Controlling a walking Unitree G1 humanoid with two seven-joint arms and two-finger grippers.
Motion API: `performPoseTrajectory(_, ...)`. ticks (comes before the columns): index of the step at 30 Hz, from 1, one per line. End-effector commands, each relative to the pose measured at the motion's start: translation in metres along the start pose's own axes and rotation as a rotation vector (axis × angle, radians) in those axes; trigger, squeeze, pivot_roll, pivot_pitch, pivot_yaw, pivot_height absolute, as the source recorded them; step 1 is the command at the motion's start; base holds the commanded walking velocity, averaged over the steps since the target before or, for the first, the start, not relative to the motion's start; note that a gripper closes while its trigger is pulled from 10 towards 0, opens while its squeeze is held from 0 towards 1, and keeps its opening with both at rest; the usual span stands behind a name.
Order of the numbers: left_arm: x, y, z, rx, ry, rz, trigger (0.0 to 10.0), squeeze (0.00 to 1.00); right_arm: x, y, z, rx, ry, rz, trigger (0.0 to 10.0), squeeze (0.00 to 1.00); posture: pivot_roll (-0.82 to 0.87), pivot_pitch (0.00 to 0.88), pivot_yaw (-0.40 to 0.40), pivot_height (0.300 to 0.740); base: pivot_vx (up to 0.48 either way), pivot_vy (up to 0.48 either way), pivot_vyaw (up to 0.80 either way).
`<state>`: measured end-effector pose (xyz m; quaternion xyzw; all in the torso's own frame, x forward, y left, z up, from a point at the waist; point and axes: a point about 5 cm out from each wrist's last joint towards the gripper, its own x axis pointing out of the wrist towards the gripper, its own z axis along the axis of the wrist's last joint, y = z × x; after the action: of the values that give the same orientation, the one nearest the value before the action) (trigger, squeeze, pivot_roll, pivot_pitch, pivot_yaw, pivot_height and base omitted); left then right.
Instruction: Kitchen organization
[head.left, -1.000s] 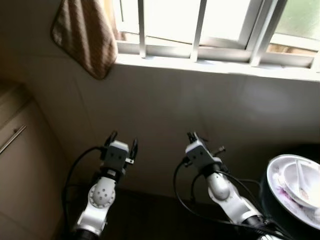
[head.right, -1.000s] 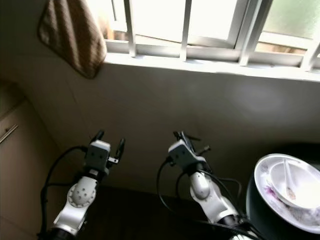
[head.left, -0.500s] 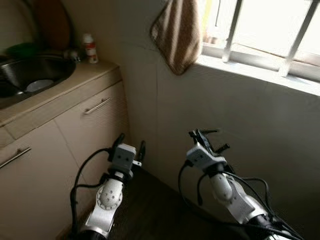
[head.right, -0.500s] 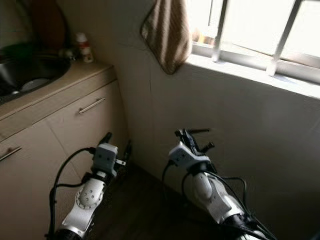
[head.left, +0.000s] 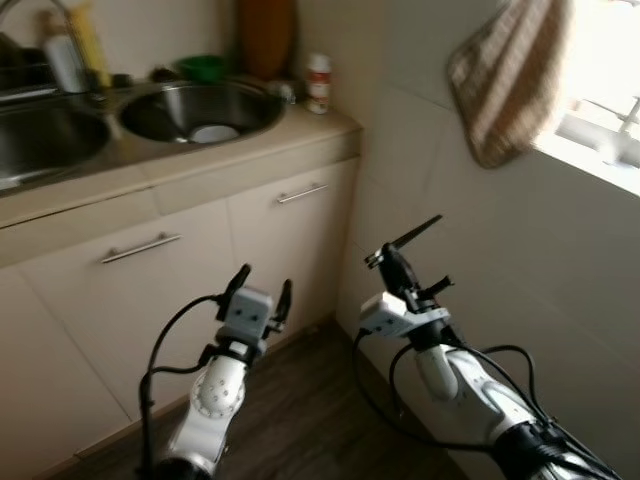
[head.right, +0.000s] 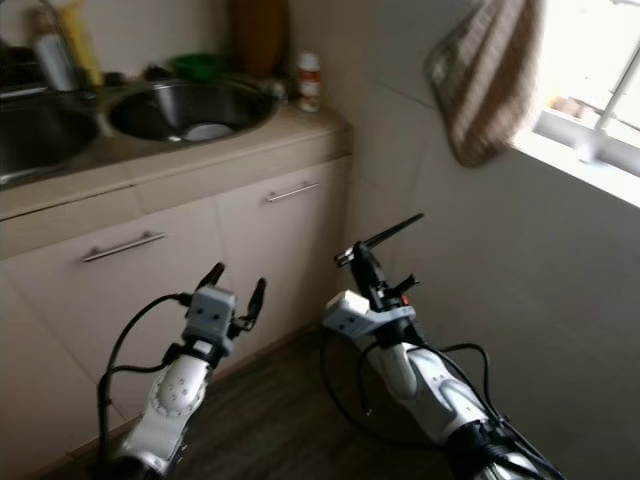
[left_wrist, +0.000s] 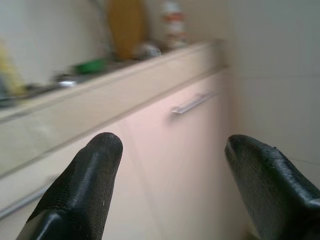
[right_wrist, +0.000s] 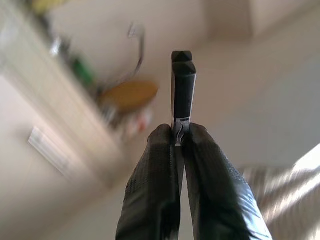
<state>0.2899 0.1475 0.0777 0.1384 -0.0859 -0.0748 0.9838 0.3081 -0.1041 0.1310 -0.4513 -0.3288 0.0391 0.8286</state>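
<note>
2 claws up | left claw (head.left: 262, 291) wide, empty | right claw (right_wrist: 177, 137) pinching thin black stick (head.left: 404, 238) | cabinet (head.left: 200, 260), sink (head.left: 200, 108) ahead

No legible text, brand, number or sign anywhere. Small white bottle with red label (head.left: 318, 82) on counter corner, well beyond left gripper (head.left: 262, 292): label print too blurred to read. Bottles (head.left: 62, 55) at far end of counter by sink: no readable marking. Slim black utensil (right_wrist: 182, 90) pinched in right gripper (right_wrist: 178, 140): small dark curved mark on silver band, no lettering made out. Grippers' housings: no visible marking.
</note>
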Motion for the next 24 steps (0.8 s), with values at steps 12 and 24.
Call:
performPoseTrajectory(12,0.0,-0.01,0.001,-0.018,-0.005,-0.015,10.0,0.0,0.008,-0.02,0.003,-0.022,-0.074,-0.153,0.0,0.0,0.07,0.0,-0.044,0.74,0.0,0.0,0.8)
performPoseTrajectory(24,0.001,-0.008,0.001,-0.02,-0.009,-0.007,10.0,0.0,0.01,-0.021,-0.001,-0.005,-0.035,-0.19,10.0,0.0,0.07,0.0,-0.042,0.74,0.0,0.0,0.61)
